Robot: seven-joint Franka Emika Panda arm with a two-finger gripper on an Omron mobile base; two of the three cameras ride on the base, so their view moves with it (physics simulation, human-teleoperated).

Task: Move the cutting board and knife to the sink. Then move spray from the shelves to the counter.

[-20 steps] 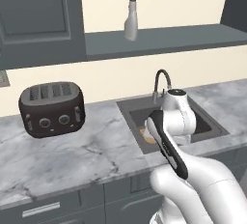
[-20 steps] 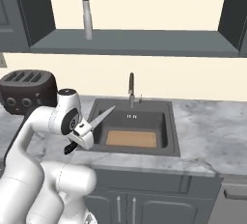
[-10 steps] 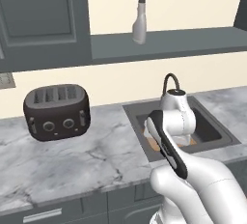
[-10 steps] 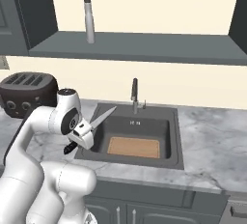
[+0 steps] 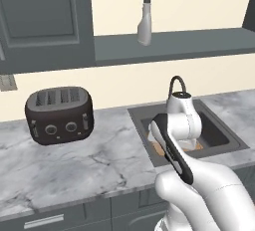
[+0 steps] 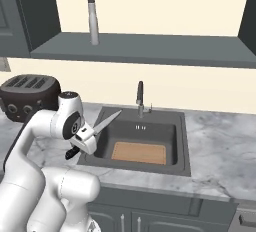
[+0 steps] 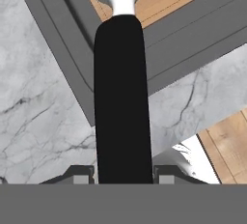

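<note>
Toaster (image 5: pixel 60 114): dark, four-slot, standing on the desk at 9 o'clock of the sink, well apart from it; in the right base view it sits at the far left, behind the arm.
Desk (image 5: pixel 74 165): grey-white marble with dark veins, over dark grey drawers; it surrounds the sink on all visible sides.
Spray (image 5: pixel 145 17): upright on the shelves, white trigger head on top; at about 12 o'clock of the sink's left edge in the left base view, at 11 o'clock of the faucet in the right base view (image 6: pixel 92 16).
Shelves (image 5: pixel 199 46): long dark grey slab on the wall above the desk, bearing the spray near its left part.
Hand (image 6: pixel 82 143): closed on the knife's black handle, above the desk at the sink's left rim; in the hand view the fingers (image 7: pixel 77 175) press both sides of the handle.
Knife (image 6: pixel 102 126): held tilted, blade pointing toward 2 o'clock over the left part of the basin in the right base view; in the hand view the handle (image 7: pixel 121 97) runs straight up toward 12 o'clock.
Sink (image 6: pixel 182 148): dark grey recessed basin; faucet (image 6: pixel 140 96) at its back rim.
Cutting board (image 6: pixel 139 153): lying flat on the sink floor, at 4 o'clock of the knife blade; partly hidden by the arm in the left base view.
</note>
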